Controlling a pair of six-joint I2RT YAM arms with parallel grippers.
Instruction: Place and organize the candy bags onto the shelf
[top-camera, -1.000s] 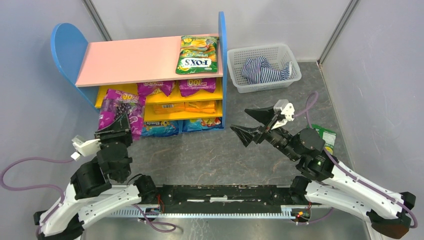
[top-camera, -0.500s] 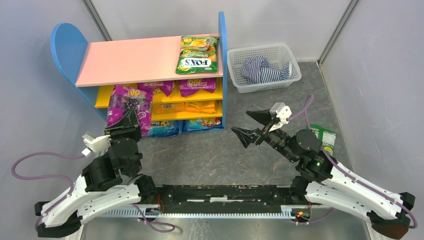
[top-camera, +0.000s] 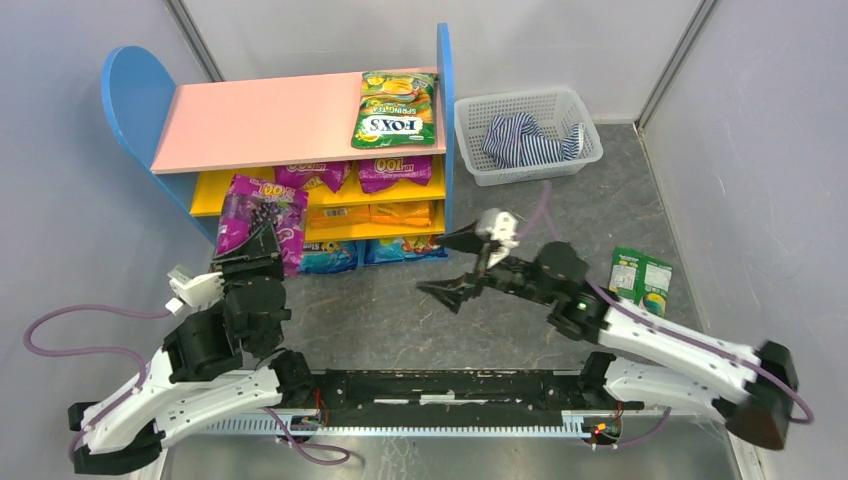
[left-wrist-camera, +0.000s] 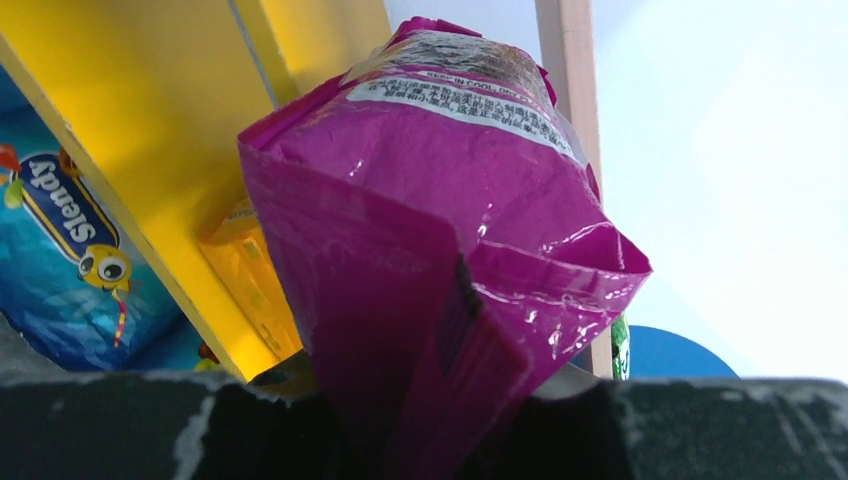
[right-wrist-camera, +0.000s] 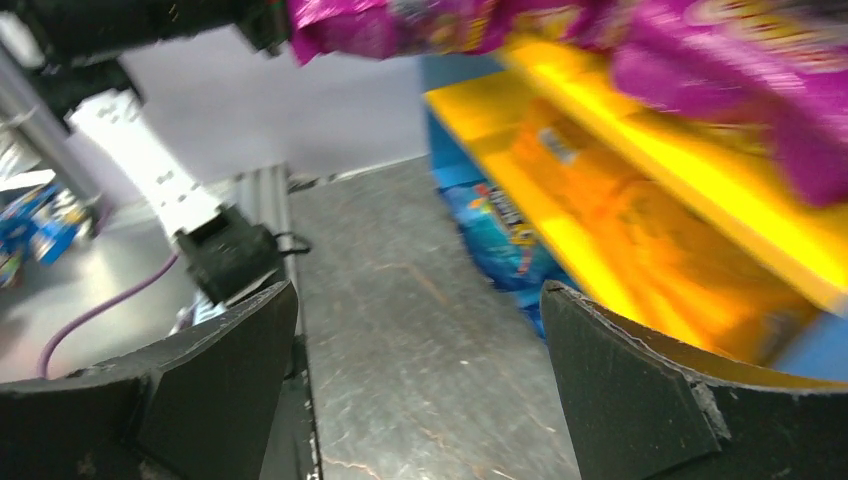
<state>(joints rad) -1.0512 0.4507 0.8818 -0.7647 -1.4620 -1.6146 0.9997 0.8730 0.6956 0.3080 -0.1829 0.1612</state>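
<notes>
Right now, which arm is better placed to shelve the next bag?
Left. The left hand grips the purple bag right at the shelf. The right hand is open and empty, away from the green bag on the table.

Glossy purple grape bag (top-camera: 262, 213) raised at shelf (top-camera: 270, 120) left front, FOX'S bag (top-camera: 397, 108) flat on pink top
</notes>
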